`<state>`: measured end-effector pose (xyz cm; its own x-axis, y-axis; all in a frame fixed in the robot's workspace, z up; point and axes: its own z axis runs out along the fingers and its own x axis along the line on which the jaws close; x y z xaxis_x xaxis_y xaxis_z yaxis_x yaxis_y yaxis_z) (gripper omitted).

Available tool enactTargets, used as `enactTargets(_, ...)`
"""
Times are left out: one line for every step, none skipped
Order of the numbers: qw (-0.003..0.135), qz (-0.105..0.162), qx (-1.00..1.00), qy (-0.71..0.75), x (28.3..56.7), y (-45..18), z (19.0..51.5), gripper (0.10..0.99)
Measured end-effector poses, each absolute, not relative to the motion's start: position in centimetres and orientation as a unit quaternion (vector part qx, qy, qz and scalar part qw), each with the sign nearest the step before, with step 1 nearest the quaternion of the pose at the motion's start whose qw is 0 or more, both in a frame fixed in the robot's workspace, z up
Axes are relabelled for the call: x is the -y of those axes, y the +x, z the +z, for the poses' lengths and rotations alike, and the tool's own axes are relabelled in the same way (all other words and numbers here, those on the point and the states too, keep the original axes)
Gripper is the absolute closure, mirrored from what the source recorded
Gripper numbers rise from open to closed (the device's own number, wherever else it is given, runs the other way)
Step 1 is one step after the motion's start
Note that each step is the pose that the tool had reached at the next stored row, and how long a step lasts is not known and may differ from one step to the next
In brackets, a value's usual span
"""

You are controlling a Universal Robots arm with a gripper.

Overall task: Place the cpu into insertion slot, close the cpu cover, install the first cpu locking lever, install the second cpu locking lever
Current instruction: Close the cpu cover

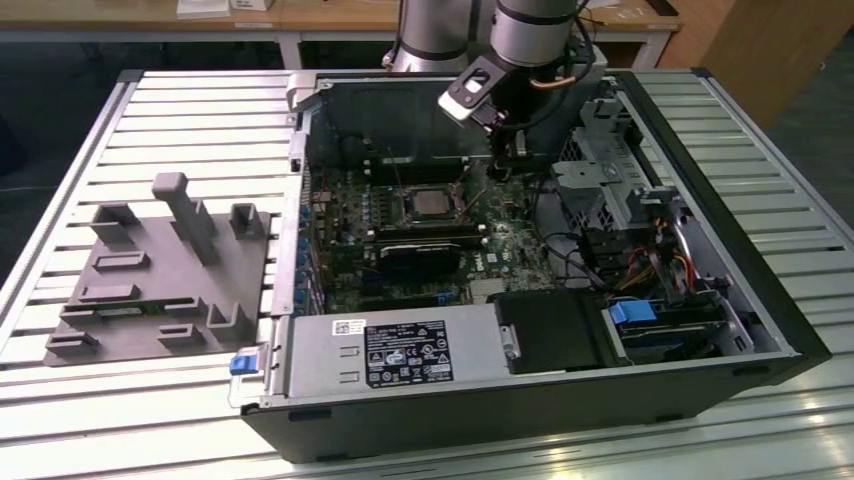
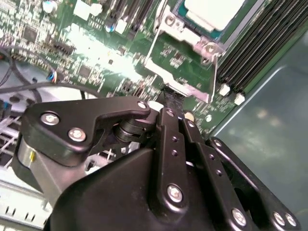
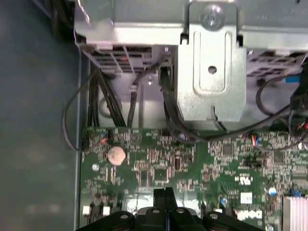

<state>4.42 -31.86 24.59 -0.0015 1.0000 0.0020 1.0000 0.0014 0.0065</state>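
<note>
The cpu point(image 2: 211, 10) sits in the insertion slot point(image 2: 185, 33), so the first step looks done. The cpu cover point(image 2: 185, 89) seems raised, not yet closed or locked, with the closed gripper point(image 2: 171, 100) at its free edge.

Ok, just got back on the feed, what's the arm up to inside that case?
The arm reaches into the open computer case, its gripper shut and empty, low over the motherboard. The cpu already sits in the insertion slot. The cpu cover is not down over it: green board shows through its window. The gripper's tips are right at the cover's free edge; whether they touch it I cannot tell.
</note>
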Motion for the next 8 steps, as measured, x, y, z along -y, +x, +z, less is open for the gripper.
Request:
enactTargets(0.002,0.003,-0.708,0.707,31.86,4.42,24.59,0.984)
enactTargets(0.002,0.003,-0.708,0.707,31.86,4.42,24.6,0.984)
enactTargets(0.001,0.003,-0.708,0.707,31.86,4.42,24.59,0.984)
enactTargets(0.002,0.003,-0.708,0.707,31.86,4.42,24.59,0.984)
enactTargets(0.001,0.003,-0.708,0.707,31.86,4.4,24.59,0.984)
enactTargets(0.001,0.003,-0.708,0.707,31.86,4.33,24.59,0.984)
enactTargets(0.001,0.003,-0.708,0.707,31.85,4.22,24.59,0.984)
enactTargets(0.001,0.003,-0.708,0.707,31.85,4.1,24.59,0.984)
